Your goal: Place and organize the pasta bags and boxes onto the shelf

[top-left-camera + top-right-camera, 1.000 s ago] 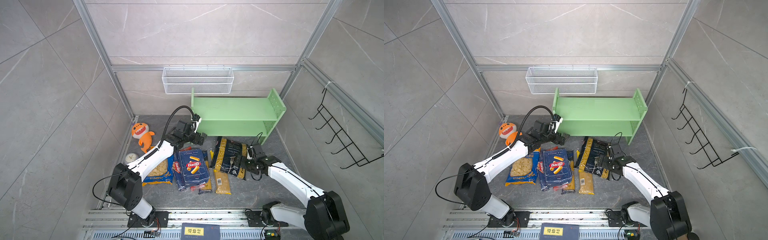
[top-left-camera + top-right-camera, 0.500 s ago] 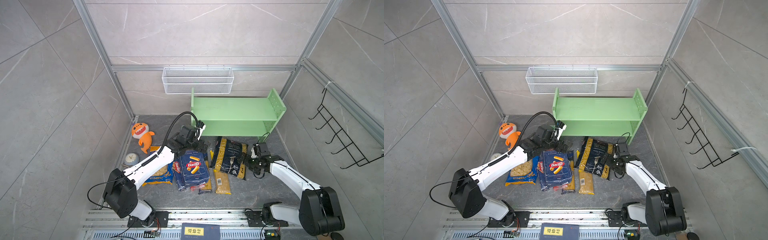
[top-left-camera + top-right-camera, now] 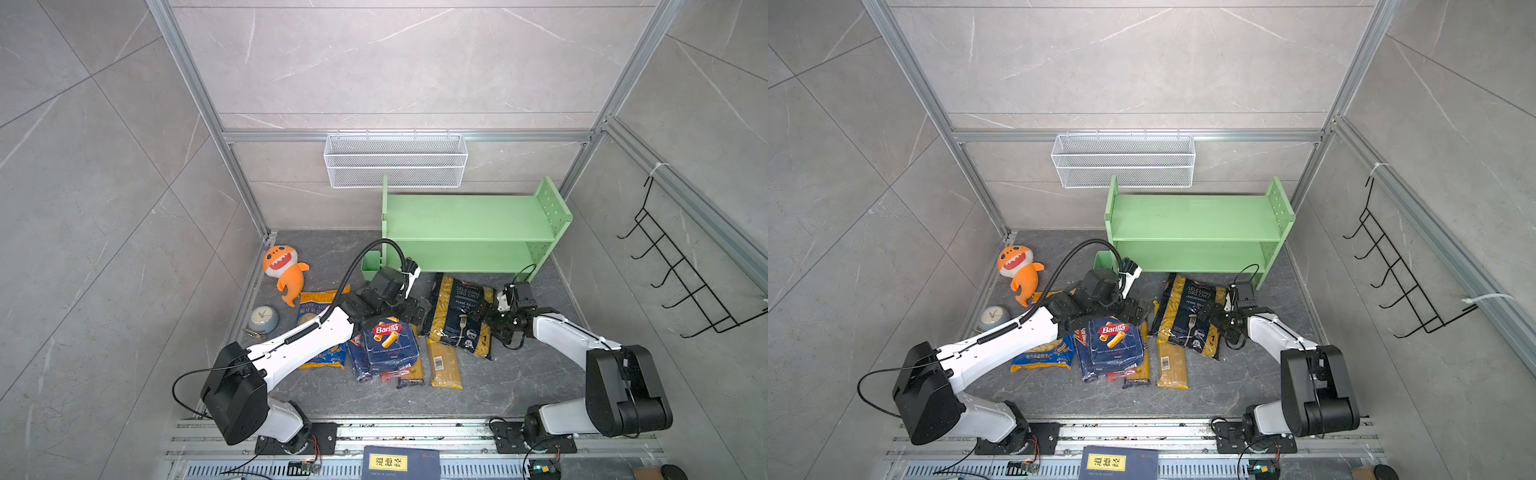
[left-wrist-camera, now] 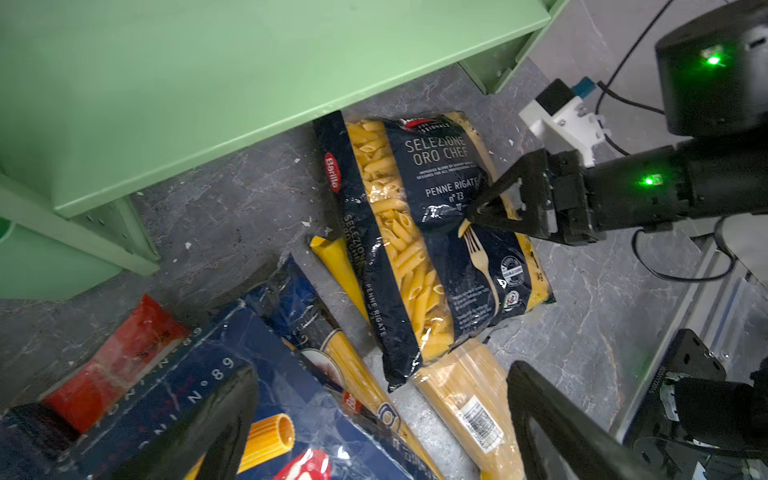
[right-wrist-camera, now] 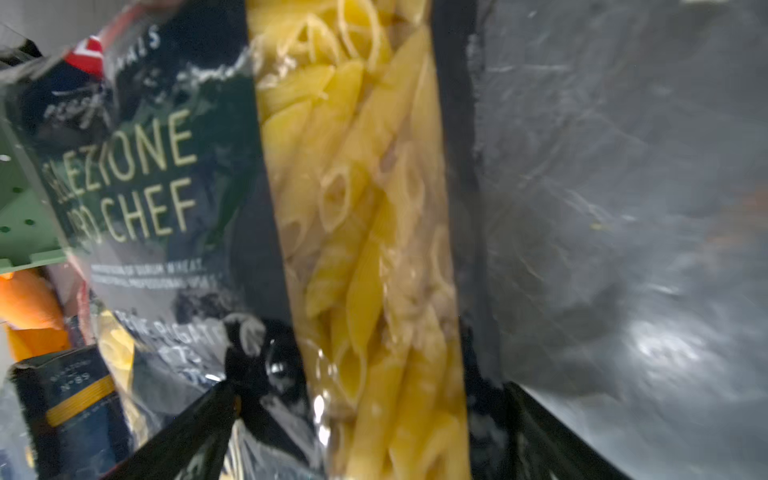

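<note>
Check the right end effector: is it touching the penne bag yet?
Cannot tell. In the right wrist view the open right end effector straddles the penne bag, but blur hides any contact; the left wrist view doesn't show its height.

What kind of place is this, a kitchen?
Probably a robot test booth, not a real kitchen: metal frame bars hold the grey walls, the left arm and right arm stand on a rail, and the penne bag lies on the floor by a green shelf.

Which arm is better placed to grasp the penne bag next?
Right. The right pincer is open with the side of the penne bag between its jaws. The left pincer, also open, hangs near the blue box beside it.
</note>
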